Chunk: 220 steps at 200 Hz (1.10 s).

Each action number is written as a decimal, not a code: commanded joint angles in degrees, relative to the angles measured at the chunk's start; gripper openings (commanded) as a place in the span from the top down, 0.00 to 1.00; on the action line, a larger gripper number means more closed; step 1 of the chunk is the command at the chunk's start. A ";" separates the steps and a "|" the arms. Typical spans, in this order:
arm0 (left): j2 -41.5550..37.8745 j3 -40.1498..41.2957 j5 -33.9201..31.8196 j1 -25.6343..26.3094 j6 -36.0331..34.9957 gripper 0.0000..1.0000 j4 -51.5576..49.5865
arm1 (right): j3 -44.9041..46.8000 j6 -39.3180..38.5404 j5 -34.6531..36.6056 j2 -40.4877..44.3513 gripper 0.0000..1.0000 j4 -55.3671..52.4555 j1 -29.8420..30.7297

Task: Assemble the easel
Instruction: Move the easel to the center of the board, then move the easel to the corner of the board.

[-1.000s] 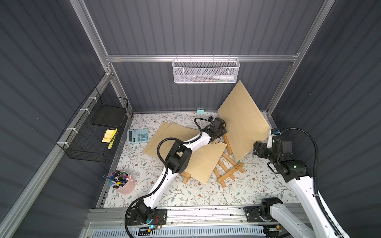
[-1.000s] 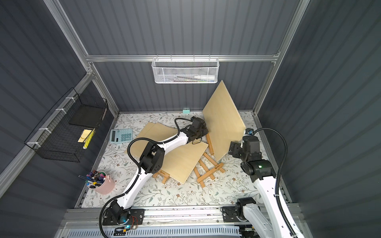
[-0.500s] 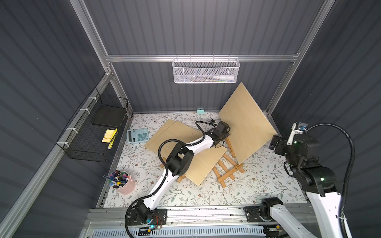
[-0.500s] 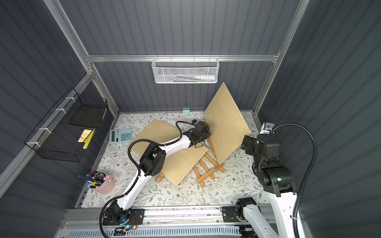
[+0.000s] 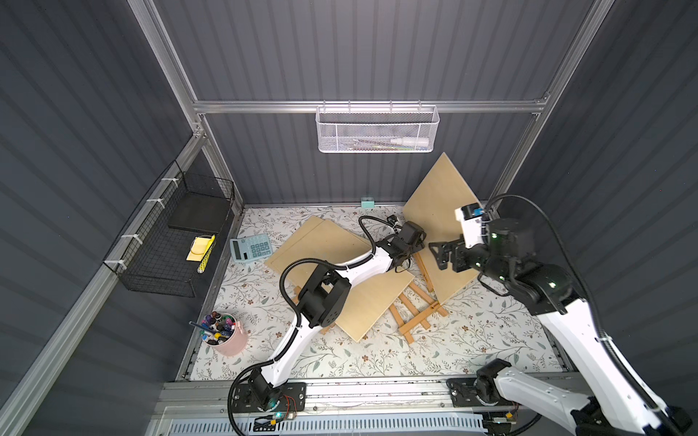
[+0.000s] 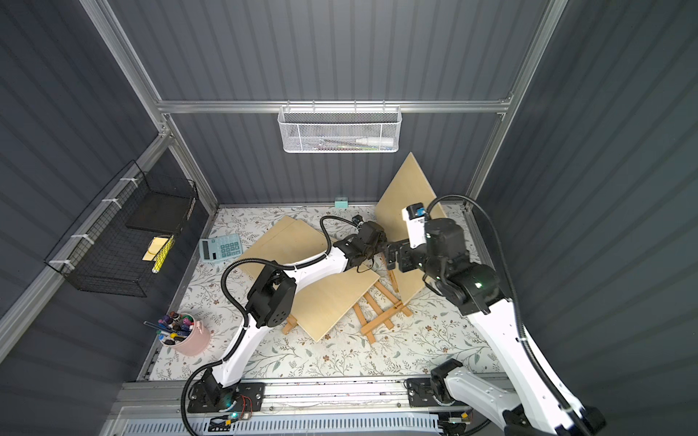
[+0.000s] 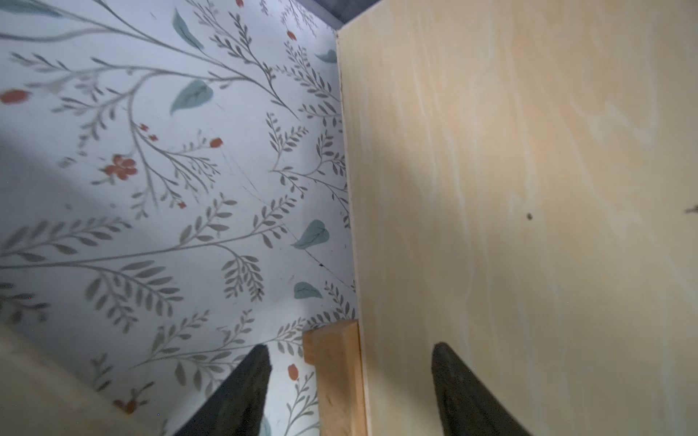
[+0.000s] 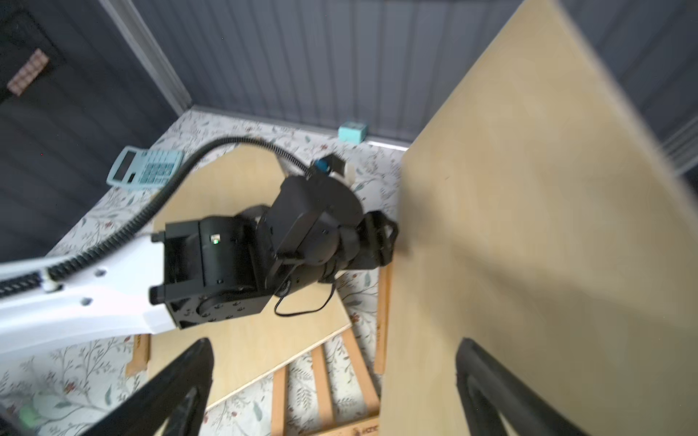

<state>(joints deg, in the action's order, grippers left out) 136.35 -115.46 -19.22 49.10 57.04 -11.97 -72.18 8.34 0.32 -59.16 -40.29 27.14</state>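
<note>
Both tools stand apart over a light wooden slatted easel frame [image 5: 415, 319] that lies flat and unassembled.

The easel frame rests on the floral-patterned surface [image 5: 472, 339], one end tucked under a pale plywood board lying flat [image 5: 377, 300]. A second pale plywood board [image 5: 438, 211] stands tilted near the back wall. In the left wrist view, the left tool [image 7: 351, 349] has its jaws apart on either side of the end of a narrow light wooden strip [image 7: 336, 377], which lies against the tilted board's edge; neither finger clamps it. The right tool [image 8: 335, 343] hangs in the air with its jaws wide apart and nothing between them, facing the tilted board and close beside the left tool, as both top views show.
</note>
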 commanded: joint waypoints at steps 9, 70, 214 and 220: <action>-9.28 1.82 -14.60 -2.43 -3.47 0.23 -11.82 | 3.62 7.21 -4.87 -1.16 0.01 2.21 0.73; -30.43 26.44 -19.24 -10.87 -4.55 0.20 -18.97 | 5.20 13.35 -8.67 -15.53 0.01 -1.96 0.81; -36.60 31.68 -17.24 -10.84 -3.71 0.20 -24.31 | 4.14 16.43 -8.56 -39.79 0.01 6.04 -3.97; -36.73 31.87 -17.19 -10.86 -3.71 0.20 -24.29 | 4.16 16.45 -8.58 -40.22 0.01 6.36 -4.25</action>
<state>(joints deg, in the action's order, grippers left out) 101.75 -83.59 -35.42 38.54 53.98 -34.44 -67.20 24.01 -8.60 -97.36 -34.57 23.92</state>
